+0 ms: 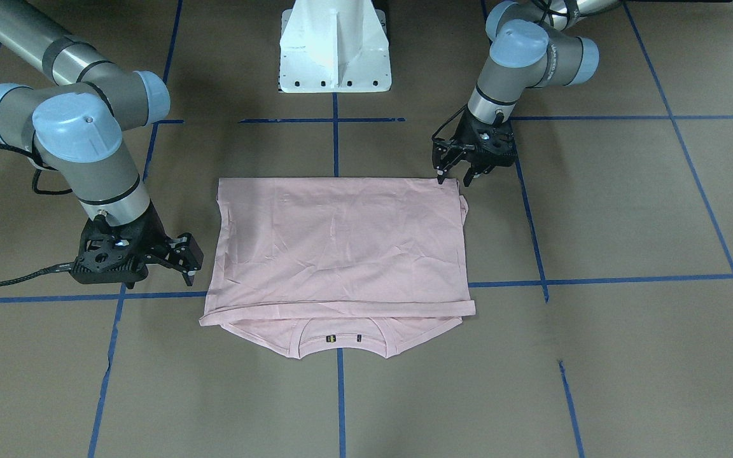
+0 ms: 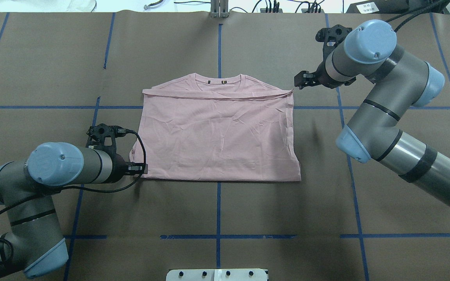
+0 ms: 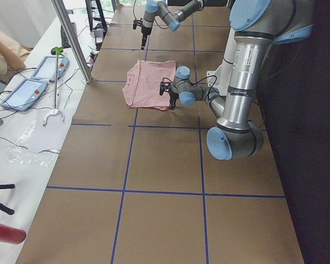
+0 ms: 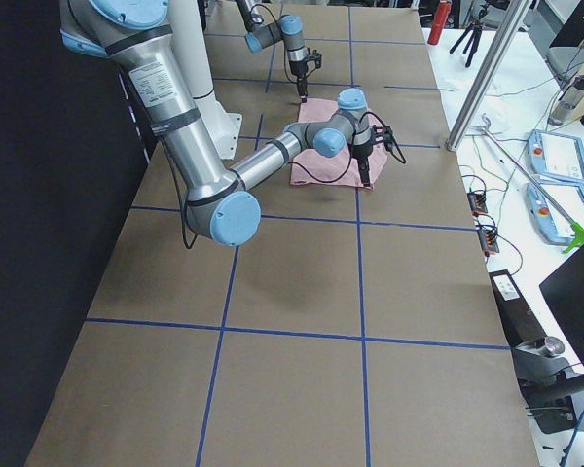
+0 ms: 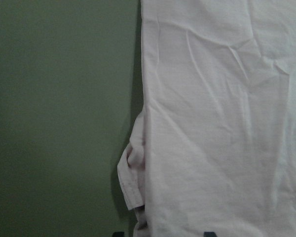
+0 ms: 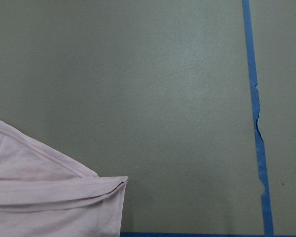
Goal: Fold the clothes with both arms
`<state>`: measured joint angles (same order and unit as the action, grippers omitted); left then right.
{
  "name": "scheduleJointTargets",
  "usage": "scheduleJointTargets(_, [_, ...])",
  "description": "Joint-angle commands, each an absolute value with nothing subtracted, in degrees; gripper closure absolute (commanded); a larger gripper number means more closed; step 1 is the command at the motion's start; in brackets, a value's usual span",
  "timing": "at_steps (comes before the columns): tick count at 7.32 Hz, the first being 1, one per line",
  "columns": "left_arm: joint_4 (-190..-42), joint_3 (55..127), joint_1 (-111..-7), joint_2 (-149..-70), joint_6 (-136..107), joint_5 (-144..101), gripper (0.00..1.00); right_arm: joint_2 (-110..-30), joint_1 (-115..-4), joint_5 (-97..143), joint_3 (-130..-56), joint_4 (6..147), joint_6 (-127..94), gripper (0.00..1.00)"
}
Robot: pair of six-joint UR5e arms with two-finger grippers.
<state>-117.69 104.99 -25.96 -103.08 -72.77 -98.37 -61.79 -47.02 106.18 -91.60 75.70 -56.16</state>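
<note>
The light pink T-shirt (image 1: 341, 242) lies flat on the brown table, folded into a rectangle with the plain side up, so its print is hidden. Its ribbed collar (image 1: 341, 340) shows at the edge far from the robot. It also shows in the overhead view (image 2: 217, 136). My left gripper (image 1: 453, 179) is partly open, tips down at the shirt's near corner on my left side (image 2: 139, 168). The left wrist view shows the shirt's bunched edge (image 5: 133, 182). My right gripper (image 1: 189, 261) is open and empty beside the far right corner (image 2: 300, 80). The right wrist view shows that corner (image 6: 103, 190).
The white pedestal base (image 1: 335, 44) stands at the robot's side of the table. Blue tape lines (image 1: 595, 278) cross the brown surface. A side bench with tablets (image 3: 22, 93) and a metal pole (image 3: 71, 38) stand beyond the far edge.
</note>
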Motion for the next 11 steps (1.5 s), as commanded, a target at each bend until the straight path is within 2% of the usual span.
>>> scheduleJointTargets(1, [-117.69, 104.59, -25.40, -103.18, -72.86, -97.83, 0.53, -61.79, -47.02, 106.17, -91.50, 75.67, -56.16, 0.00])
scheduleJointTargets(2, [-117.69, 104.33, -25.31, -103.27, -72.86, -97.65, 0.60, -61.79, -47.02, 106.17, -91.49, 75.76, -56.16, 0.00])
scheduleJointTargets(3, [-117.69, 104.33, -25.31, -103.18, -72.77, -97.56, 0.72, -61.79, -47.02, 106.17, -91.49, 75.76, -56.16, 0.00])
scheduleJointTargets(4, [-117.69, 104.41, -25.31, -103.27, -72.77, -97.56, 0.90, -61.79, -47.02, 106.17, -91.49, 75.76, -56.16, 0.00])
scheduleJointTargets(5, [-117.69, 104.50, -25.23, -103.27, -72.77, -97.56, 1.00, -61.79, -47.02, 106.17, -91.49, 75.76, -56.08, 0.00])
scheduleJointTargets(9, [-117.60, 104.41, -26.27, -102.66, -67.54, -97.47, 1.00, -61.79, -46.85, 106.08, -91.32, 75.76, -56.43, 0.00])
scheduleJointTargets(11, [-117.95, 100.23, -33.62, -103.09, -57.88, -96.86, 1.00, -61.70, -46.85, 106.00, -91.23, 75.76, -56.51, 0.00])
